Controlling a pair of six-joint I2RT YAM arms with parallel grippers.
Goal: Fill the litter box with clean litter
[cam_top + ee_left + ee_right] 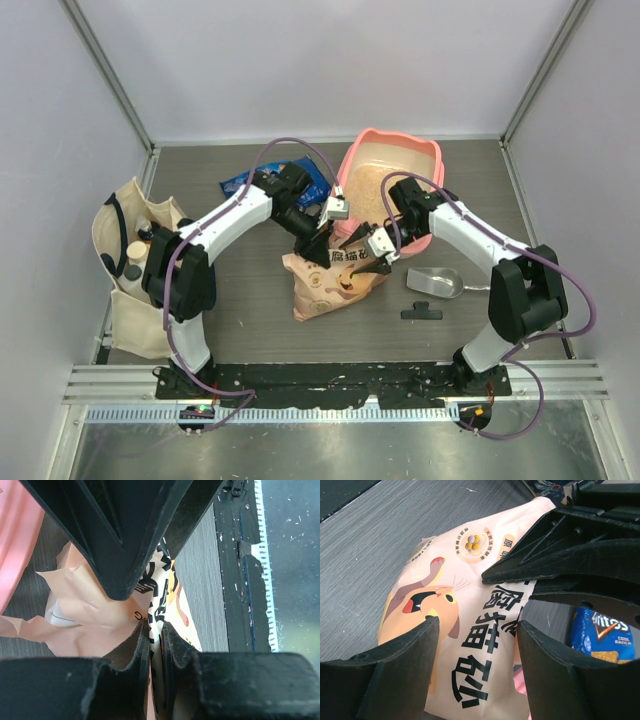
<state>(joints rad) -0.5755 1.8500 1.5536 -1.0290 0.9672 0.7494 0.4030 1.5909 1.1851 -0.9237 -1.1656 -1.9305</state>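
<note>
Nearest the lens in the left wrist view: the left gripper [156, 630] has its jaws almost together, pinching a thin fold at the top of the litter bag [95, 615]. In the right wrist view, the right gripper [479, 624] stands wide apart over the printed face of the bag and holds nothing. The overhead view puts the bag on the table, just beside the near rim of the litter box [352, 165], which has a layer of clean litter [385, 180] inside.

Risks as we judge them:
- One pinch on a thin fold may slip under the bag's weight.
- If the bag sags short of the rim, granules land on the table.
- The grippers are crowded together and could collide.
</note>
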